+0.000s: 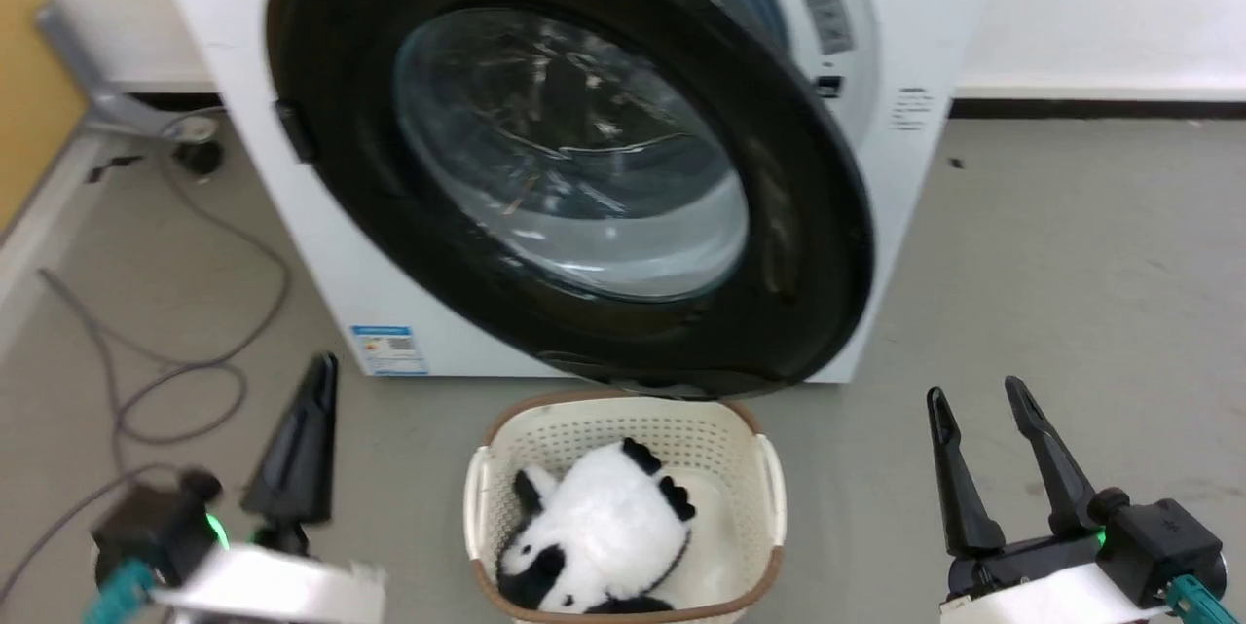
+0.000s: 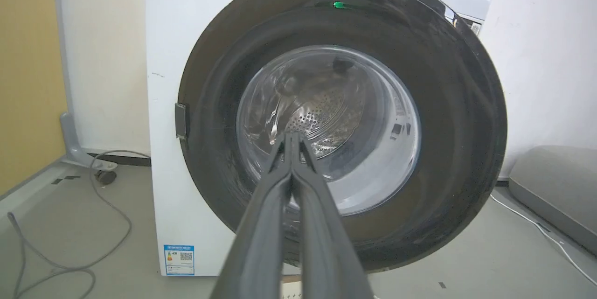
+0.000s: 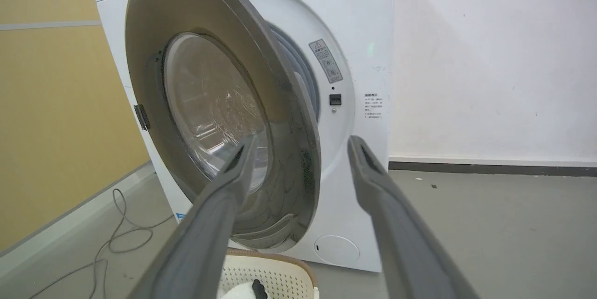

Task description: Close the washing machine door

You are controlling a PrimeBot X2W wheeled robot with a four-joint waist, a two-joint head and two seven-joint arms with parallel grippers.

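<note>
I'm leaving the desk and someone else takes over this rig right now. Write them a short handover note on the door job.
Left gripper: fingers shut, empty, low on the left, pointing toward the door, not touching it.
Right gripper: fingers open, empty, low on the right, apart from the door.
Door: ajar, hinged at its left; its right edge stands out from the washer.
Basket with a panda toy sits on the floor just below the door's lower edge.
Done: nothing visible; the door is not shut.
Left: push the door's free right side in until it closes; the right gripper looks nearer to that side.
</note>
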